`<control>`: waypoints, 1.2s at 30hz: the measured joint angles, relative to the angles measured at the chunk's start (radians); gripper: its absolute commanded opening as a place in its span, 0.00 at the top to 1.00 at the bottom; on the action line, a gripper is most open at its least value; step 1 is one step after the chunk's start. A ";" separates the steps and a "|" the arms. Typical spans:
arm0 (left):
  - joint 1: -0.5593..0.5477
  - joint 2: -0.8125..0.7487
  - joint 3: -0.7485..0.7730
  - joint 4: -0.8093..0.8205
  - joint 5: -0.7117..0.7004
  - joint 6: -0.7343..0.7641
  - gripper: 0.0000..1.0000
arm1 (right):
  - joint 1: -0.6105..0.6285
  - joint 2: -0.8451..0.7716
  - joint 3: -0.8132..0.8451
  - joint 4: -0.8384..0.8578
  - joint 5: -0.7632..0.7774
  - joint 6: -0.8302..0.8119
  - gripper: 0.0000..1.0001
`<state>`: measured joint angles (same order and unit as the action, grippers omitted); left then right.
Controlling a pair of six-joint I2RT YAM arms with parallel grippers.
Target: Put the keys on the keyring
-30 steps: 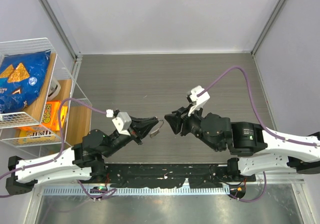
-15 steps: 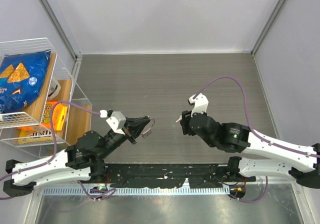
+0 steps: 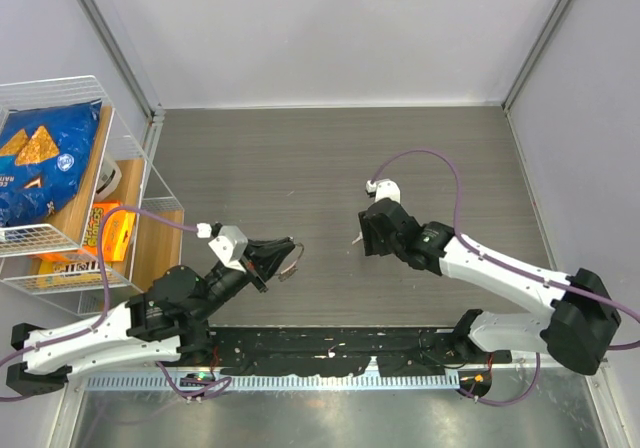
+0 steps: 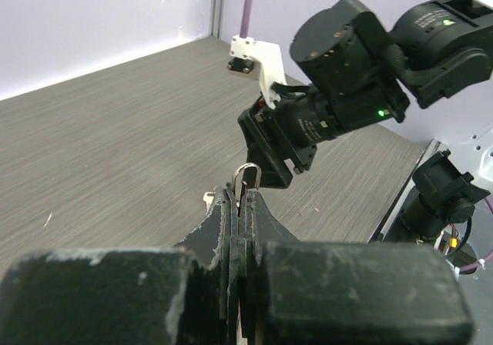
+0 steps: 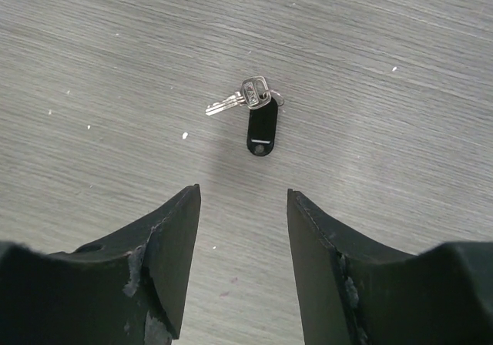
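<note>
My left gripper is shut on the keyring, a thin silver wire ring held above the table. In the left wrist view the keyring sticks up out of the closed fingertips. My right gripper is open and points down at the table. In the right wrist view a silvery key with a black tag lies flat on the table just ahead of the open right gripper, untouched. Other keys are not visible.
A white wire basket at the left edge holds a blue chip bag. An orange packet lies on a wooden shelf below it. Purple cables loop over both arms. Walls close the table at the back and right.
My right arm has swung away from the left gripper, stretched out and turned down over the key on the table. My left gripper has drawn back slightly left with the keyring.
</note>
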<state>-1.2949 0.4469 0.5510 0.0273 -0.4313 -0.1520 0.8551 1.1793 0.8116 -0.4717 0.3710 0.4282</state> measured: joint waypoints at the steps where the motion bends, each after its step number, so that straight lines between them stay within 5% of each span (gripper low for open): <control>1: 0.000 -0.002 -0.001 -0.005 0.000 -0.001 1.00 | -0.019 0.018 -0.004 0.018 -0.017 -0.013 0.43; 12: 0.000 -0.014 -0.013 -0.026 0.005 -0.003 1.00 | -0.190 0.150 -0.047 0.221 -0.187 -0.153 0.29; 21: 0.000 -0.026 -0.021 -0.029 0.013 -0.005 1.00 | -0.283 0.284 -0.055 0.334 -0.362 -0.243 0.31; 36: 0.000 -0.031 -0.032 -0.033 0.023 -0.006 1.00 | -0.283 0.362 -0.060 0.420 -0.391 -0.267 0.39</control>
<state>-1.2949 0.4156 0.5190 -0.0059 -0.4080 -0.1585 0.5720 1.5410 0.7517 -0.0517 -0.0200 0.1608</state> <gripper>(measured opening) 0.033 0.629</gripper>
